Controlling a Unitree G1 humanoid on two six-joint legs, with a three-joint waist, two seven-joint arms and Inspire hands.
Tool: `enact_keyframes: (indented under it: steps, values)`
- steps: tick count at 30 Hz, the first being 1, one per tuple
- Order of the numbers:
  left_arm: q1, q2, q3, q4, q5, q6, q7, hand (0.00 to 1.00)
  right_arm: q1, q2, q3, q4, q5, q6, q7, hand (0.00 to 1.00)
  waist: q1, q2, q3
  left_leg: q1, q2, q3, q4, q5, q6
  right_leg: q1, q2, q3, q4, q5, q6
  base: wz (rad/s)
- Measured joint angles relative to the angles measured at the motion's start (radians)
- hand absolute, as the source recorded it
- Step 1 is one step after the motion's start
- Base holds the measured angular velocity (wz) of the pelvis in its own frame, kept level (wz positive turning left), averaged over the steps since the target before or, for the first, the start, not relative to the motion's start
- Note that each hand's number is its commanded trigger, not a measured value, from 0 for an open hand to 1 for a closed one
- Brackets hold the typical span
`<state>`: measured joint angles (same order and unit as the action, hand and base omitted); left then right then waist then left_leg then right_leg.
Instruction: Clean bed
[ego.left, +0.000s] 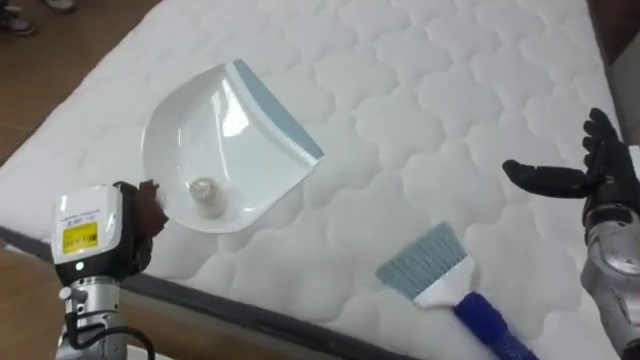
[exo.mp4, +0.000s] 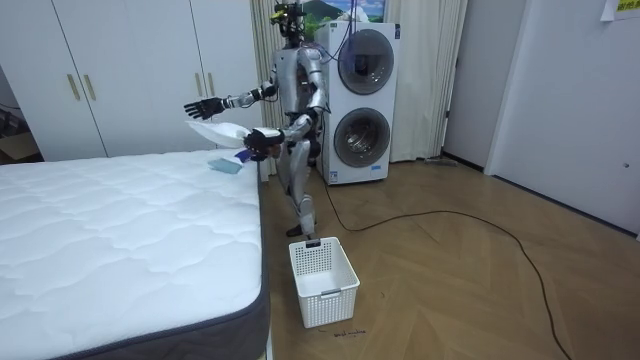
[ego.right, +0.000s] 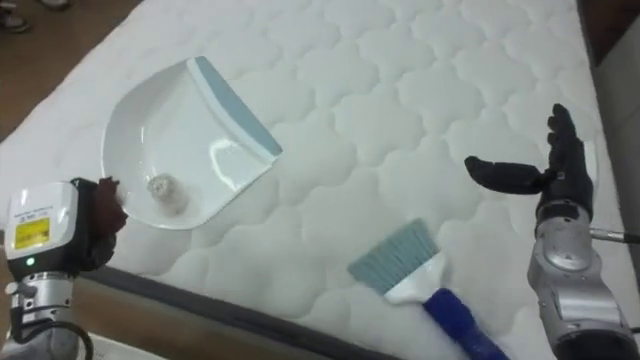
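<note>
Dark left hand (ego.left: 143, 215) clamped on the rim of a white dustpan (ego.left: 225, 140), held over the bed (ego.left: 420, 90).
A small pale crumpled scrap (ego.left: 204, 192) lies in the dustpan's bowl, close to that hand. The right hand (ego.left: 590, 175) hangs above the bed's right side with its fingers spread, holding nothing. A brush (ego.left: 425, 265) with grey-blue bristles and a blue handle lies flat on the quilted bed between the two hands, apart from the dustpan. In the room view the robot stands at the bed's corner, in front of stacked washing machines (exo.mp4: 360, 100). A white basket (exo.mp4: 322, 280) sits on the wooden floor beside the bed.
</note>
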<state>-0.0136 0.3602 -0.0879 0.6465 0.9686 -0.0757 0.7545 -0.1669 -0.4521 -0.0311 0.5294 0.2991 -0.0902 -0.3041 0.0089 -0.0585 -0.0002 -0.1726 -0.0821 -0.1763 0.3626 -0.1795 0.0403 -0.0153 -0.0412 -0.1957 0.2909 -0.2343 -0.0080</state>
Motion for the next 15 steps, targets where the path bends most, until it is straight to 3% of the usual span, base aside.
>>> enact_keyframes:
  steps: [2,6,7,9,10,12,14,15]
  values:
    - [0.036,0.000,0.007,-0.055,-0.003,0.000,-0.005,1.00,0.003,0.001,0.000,-0.002,-0.024,0.000,-0.028,0.00,0.002,-0.008,-0.0023,-0.019,0.000,-0.002,0.017,0.002,-0.004,0.006,0.000,-0.034,-0.001,-0.010,-0.006,0.67]
    - [0.038,-0.004,0.007,-0.075,-0.037,-0.010,-0.036,1.00,0.029,0.004,-0.002,-0.032,-0.035,-0.003,-0.057,0.00,0.022,-0.009,-0.0020,-0.040,0.004,0.016,0.048,0.004,-0.006,0.038,0.015,-0.059,-0.023,-0.017,-0.014,0.71]
    - [0.039,-0.007,0.010,-0.077,-0.038,-0.010,-0.042,1.00,0.053,0.004,-0.004,-0.063,-0.034,-0.010,-0.065,0.00,0.027,-0.009,-0.0019,-0.043,0.009,0.045,0.050,0.004,-0.006,0.052,0.017,-0.072,-0.032,-0.020,-0.016,0.77]
    - [0.056,-0.021,0.018,-0.086,-0.054,-0.011,-0.045,1.00,0.062,0.004,-0.005,-0.082,-0.037,-0.027,-0.077,0.00,0.027,-0.005,-0.0011,-0.060,0.038,0.148,0.051,0.012,0.008,0.070,0.008,-0.115,-0.036,-0.032,-0.018,0.86]
    - [0.061,-0.026,0.022,-0.095,-0.056,-0.011,-0.046,1.00,0.067,0.005,-0.009,-0.094,-0.037,-0.027,-0.085,0.00,0.029,-0.003,-0.0008,-0.067,0.042,0.169,0.052,0.015,0.012,0.072,0.007,-0.128,-0.036,-0.037,-0.018,0.88]
    - [0.070,-0.050,0.045,-0.122,-0.071,-0.018,-0.047,1.00,0.105,0.026,-0.044,-0.164,-0.053,-0.033,-0.125,0.00,0.022,0.002,-0.0004,-0.098,0.062,0.272,0.049,0.033,0.036,0.086,0.002,-0.227,-0.055,-0.041,-0.017,1.10]
    - [0.072,-0.057,0.050,-0.141,-0.071,-0.018,-0.047,1.00,0.150,0.035,-0.055,-0.218,-0.069,-0.045,-0.144,0.00,0.022,0.006,0.0006,-0.109,0.074,0.359,0.045,0.046,0.058,0.096,-0.001,-0.289,-0.057,-0.049,-0.013,1.13]
    - [0.072,-0.059,0.050,-0.144,-0.072,-0.018,-0.047,1.00,0.159,0.040,-0.059,-0.230,-0.074,-0.053,-0.145,0.00,0.022,0.010,0.0016,-0.112,0.074,0.371,0.044,0.050,0.064,0.101,-0.001,-0.308,-0.058,-0.052,-0.012,1.17]
